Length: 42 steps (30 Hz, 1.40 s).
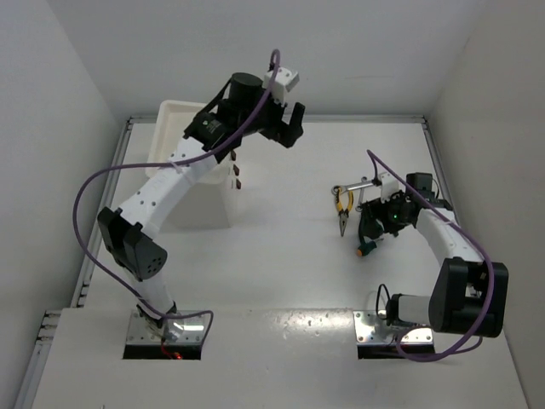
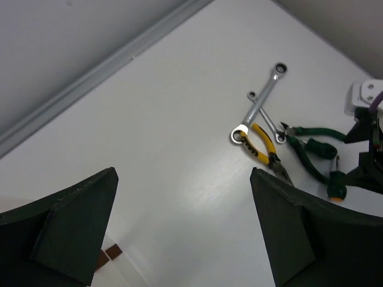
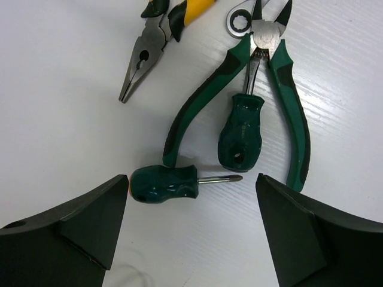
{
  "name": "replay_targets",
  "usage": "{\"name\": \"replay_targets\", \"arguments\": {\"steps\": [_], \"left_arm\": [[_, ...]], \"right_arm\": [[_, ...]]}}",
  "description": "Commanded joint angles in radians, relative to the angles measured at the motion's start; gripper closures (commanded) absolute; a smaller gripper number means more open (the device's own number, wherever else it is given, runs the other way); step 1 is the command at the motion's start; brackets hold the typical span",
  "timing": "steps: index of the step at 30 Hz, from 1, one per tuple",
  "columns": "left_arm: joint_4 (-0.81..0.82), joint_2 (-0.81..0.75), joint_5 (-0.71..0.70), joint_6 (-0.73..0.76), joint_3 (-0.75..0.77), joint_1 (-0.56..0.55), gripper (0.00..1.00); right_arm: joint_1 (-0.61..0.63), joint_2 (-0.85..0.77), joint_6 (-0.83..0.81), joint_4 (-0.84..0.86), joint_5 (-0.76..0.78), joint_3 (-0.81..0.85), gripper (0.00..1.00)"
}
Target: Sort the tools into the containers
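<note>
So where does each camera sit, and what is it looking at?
Top: above and behind, looking down on the table; left arm and right arm show.
Left wrist: raised high, looking down at the tools; the open left pincer frames the view.
Right wrist: low over a green screwdriver; the open right pincer flanks it.
Shared: yellow pliers, in all three.
</note>
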Motion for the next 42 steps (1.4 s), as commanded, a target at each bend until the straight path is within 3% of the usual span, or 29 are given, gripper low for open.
{"name": "replay_targets", "arguments": {"steps": [1,7,15,21,25,31,42], "left_arm": [[-0.028,-0.030,-0.057,0.004,0.074,0.038,0.01],[0.000,-0.138,-0.223,-0.045,0.054,0.173,0.00],[-0.063,-0.364,-0.420,-0.073,-0.172,0.382,0.00],[-0.132,-0.441,-0.388,-0.108,-0.228,0.492,0.03],[-0.189,-0.450,-0.344,-0.140,-0.297,0.564,0.09],[-0.209,-0.425,-0.287,-0.151,-0.357,0.665,0.11],[-0.218,-0.344,-0.198,-0.142,-0.377,0.710,0.11]], "right_arm": [[-0.004,0.010,0.020,0.032,-0.004,0.057,0.12],[-0.004,0.044,0.043,0.053,-0.022,0.106,0.04],[0.027,0.102,0.047,0.039,-0.183,0.209,0.02],[0.111,0.136,-0.012,0.018,-0.216,0.255,0.02],[0.152,0.159,-0.049,0.007,-0.216,0.303,0.02],[0.162,0.190,-0.049,-0.002,-0.225,0.353,0.02],[0.152,0.190,-0.022,0.009,-0.216,0.353,0.02]]}}
